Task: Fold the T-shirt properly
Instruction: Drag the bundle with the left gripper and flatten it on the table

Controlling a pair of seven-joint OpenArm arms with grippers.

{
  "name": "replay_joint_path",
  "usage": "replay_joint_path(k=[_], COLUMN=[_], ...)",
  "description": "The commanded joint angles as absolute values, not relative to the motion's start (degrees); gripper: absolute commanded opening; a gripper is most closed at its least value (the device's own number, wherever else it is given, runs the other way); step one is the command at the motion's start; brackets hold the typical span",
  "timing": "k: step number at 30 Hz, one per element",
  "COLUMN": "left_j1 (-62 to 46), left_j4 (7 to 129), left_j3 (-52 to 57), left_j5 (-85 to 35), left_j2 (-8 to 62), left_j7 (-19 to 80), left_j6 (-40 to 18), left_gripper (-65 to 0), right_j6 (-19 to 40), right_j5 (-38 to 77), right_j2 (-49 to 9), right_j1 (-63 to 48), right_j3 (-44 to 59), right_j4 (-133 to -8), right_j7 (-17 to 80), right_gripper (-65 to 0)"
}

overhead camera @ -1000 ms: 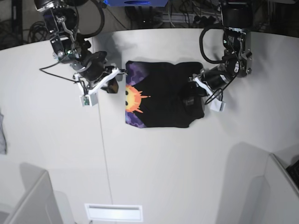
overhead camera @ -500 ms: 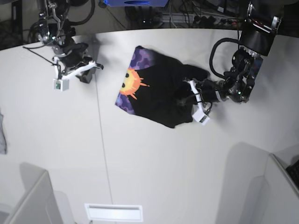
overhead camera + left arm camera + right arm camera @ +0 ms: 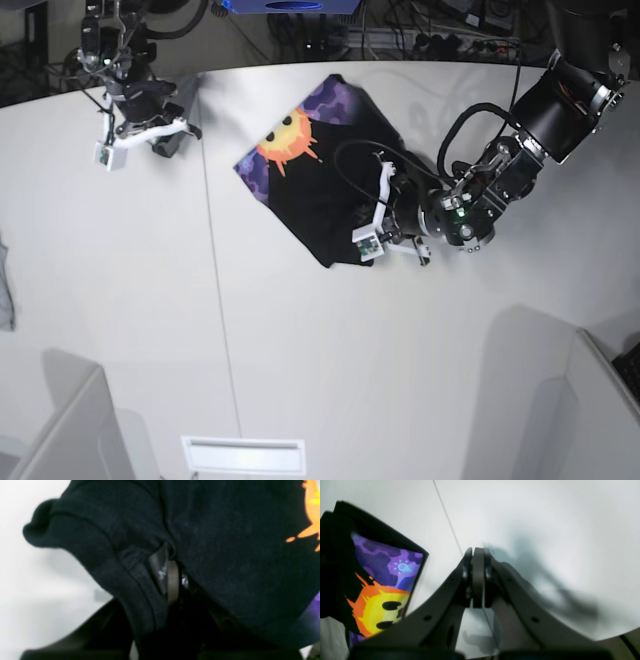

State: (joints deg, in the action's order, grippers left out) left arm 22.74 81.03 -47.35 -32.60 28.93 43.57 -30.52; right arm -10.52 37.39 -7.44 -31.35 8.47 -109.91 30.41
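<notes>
While the left hand (image 3: 385,215) pinches the T-shirt (image 3: 320,175) edge, the right hand (image 3: 475,580) hangs closed, empty

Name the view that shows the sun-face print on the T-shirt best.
The base view: the whole sun-face print shows on the T-shirt, which the left hand grips. The right wrist view shows part of it at its left edge; the left wrist view only orange tips.
</notes>
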Motion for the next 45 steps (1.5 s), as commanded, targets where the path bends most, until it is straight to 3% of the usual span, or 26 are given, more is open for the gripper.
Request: replay_joint_path(k=[1,7,23,32,45], left_j1=[24.0,23.6,24.0,26.3,27.5], left_j4=[81.5,81.5,80.9,78.6,77.2], left_j3=[-47.4,-47.5,-47.7,-50.0,-53.3], left_j5=[-30.5,-21.0,-0.7,1.1,0.6], left_j2=[29.3,26.2,15.2,10.7,10.7], left_j7=[44.4,44.1,43.9,43.9,44.0], left_j6=[-32.3,-39.7,-40.0,-40.0,-40.0], left_gripper=[-65.0,-65.0,-65.0,-65.0,-65.0], right_j6=[-10.1,-10.1,-10.2,-10.1,-10.1], right_j5=[37.6,37.5,37.5,37.4,37.4], right_j2=[-7.3,-6.7,-6.0,-3.8,-3.9], right_j1=[-31.6,-31.7,-31.7,-32.7,-32.7], right_j3=[9.2,9.2,11.3,16.4,16.4], right_j4=[-110.9,-110.7,-110.6,-110.2,-108.5], right_j7=[29.3,29.3,29.3,29.5,29.4], right_gripper=[-65.0,-65.0,-65.0,-65.0,-65.0])
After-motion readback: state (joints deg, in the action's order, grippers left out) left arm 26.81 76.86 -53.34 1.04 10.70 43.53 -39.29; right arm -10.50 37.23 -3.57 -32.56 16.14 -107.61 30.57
